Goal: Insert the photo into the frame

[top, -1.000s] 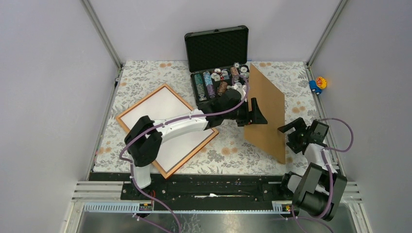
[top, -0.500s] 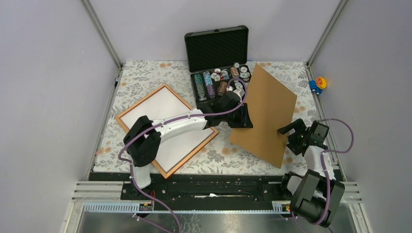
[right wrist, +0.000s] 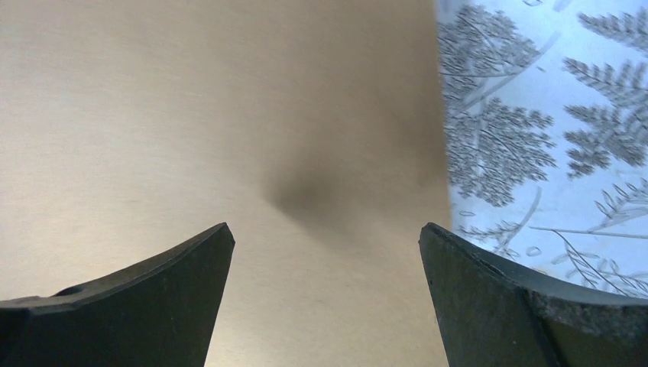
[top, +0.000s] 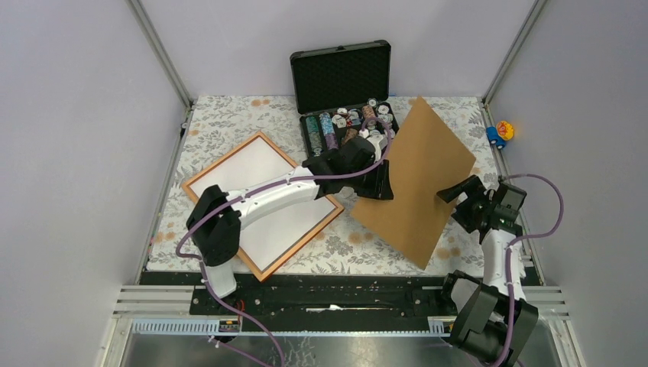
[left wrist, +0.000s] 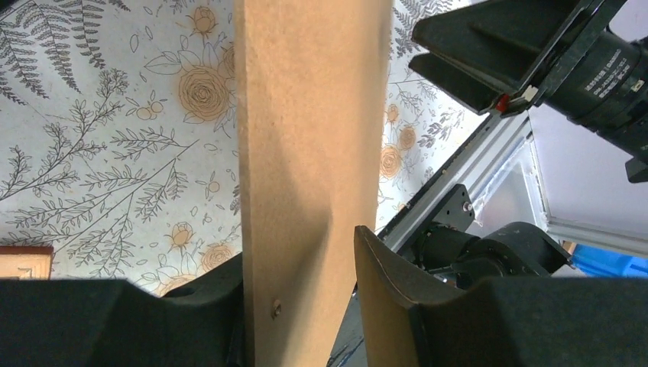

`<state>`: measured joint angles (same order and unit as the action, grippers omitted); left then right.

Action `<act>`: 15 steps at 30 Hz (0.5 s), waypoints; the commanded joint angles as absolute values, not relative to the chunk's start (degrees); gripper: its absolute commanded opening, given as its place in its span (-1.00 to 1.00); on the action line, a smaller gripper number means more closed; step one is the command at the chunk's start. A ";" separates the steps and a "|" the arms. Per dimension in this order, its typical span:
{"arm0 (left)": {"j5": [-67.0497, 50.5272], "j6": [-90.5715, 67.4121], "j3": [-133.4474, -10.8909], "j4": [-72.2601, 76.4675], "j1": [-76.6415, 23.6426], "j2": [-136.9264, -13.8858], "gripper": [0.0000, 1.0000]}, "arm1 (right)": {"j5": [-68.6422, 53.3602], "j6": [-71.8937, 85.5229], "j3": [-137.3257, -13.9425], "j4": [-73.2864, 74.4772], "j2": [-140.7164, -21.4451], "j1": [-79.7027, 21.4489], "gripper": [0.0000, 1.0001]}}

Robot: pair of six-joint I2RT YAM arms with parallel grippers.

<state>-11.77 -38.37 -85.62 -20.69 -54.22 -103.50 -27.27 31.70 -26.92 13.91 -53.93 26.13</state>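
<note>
Top external view: we have the tilted board point(top: 424, 168) between parted left jaws; right jaws gape empty; frame point(top: 224, 159) lies centre-left.

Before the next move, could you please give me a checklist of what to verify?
1. Left tool gripping the backing board: not now, the tilted board sits between its open fingers.
2. Right tool open: ok.
3. Right tool clear of the board: cannot tell, it overlaps the board's right edge from above.
4. Frame lying flat on the table: ok.
5. Photo seated in the frame: cannot tell, only a white face shows there.
</note>
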 commanded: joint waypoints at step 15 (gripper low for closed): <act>-17.34 -41.03 -84.78 -18.77 -51.86 -100.06 0.15 | -34.46 30.61 -25.01 7.21 -61.60 25.66 0.99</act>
